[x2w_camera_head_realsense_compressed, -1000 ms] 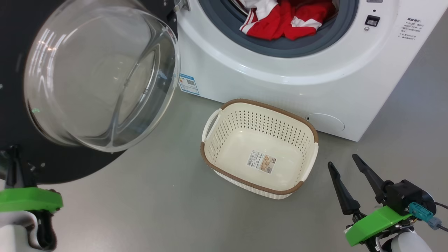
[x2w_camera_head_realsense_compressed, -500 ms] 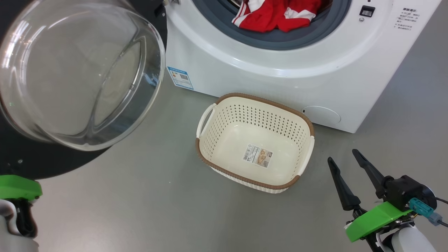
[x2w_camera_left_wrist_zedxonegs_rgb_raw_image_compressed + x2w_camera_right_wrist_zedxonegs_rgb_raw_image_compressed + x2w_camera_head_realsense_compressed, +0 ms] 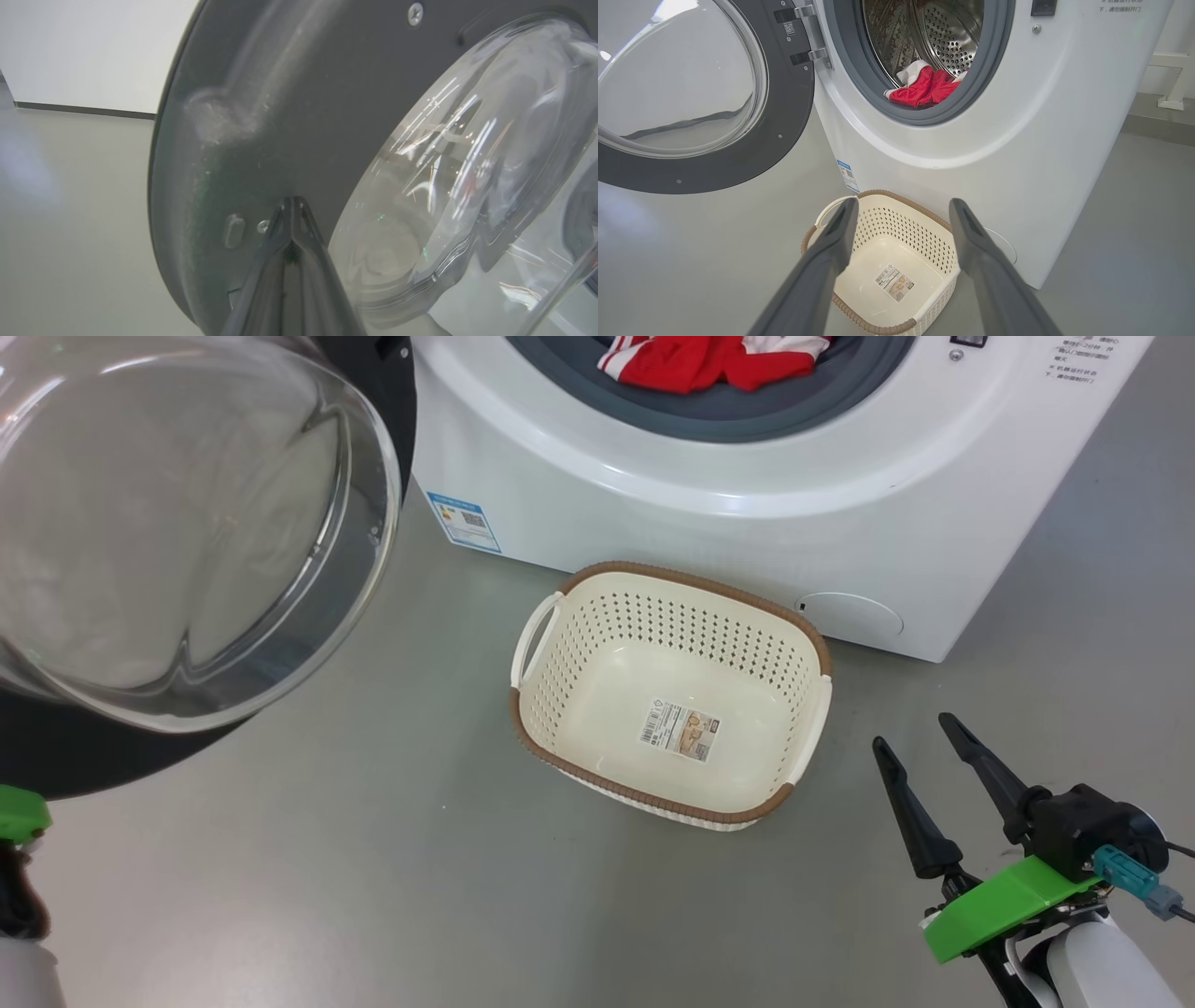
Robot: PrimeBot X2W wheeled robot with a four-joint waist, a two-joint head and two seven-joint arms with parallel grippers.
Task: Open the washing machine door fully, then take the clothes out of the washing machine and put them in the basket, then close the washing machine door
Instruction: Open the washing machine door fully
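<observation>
The washing machine door point(image 3: 168, 523) stands swung open at the left, its clear glass bowl facing me. My left gripper point(image 3: 292, 205) is shut with nothing in it, fingertips pressed together right at the door's dark inner rim point(image 3: 280, 116) beside the glass. Red and white clothes point(image 3: 709, 357) lie in the mouth of the washing machine point(image 3: 709, 504), on the grey seal. The cream basket point(image 3: 653, 574) sits empty on the floor before the machine. My right gripper point(image 3: 910, 733) is open, low at the right of the basket. From its wrist I see its fingers point(image 3: 831, 242) spread over the basket point(image 3: 896, 196), with the clothes point(image 3: 924, 88) above.
Grey floor spreads around the basket and to the machine's right. A white wall with a dark skirting point(image 3: 84, 111) lies beyond the door. The door's hinges point(image 3: 803, 32) sit at the machine's left edge. A round service flap point(image 3: 851, 614) is low on the machine's front.
The head camera has moved, so the whole scene has slid up and left. My left arm's green mount has gone almost out of the lower left corner. The right gripper stays open.
</observation>
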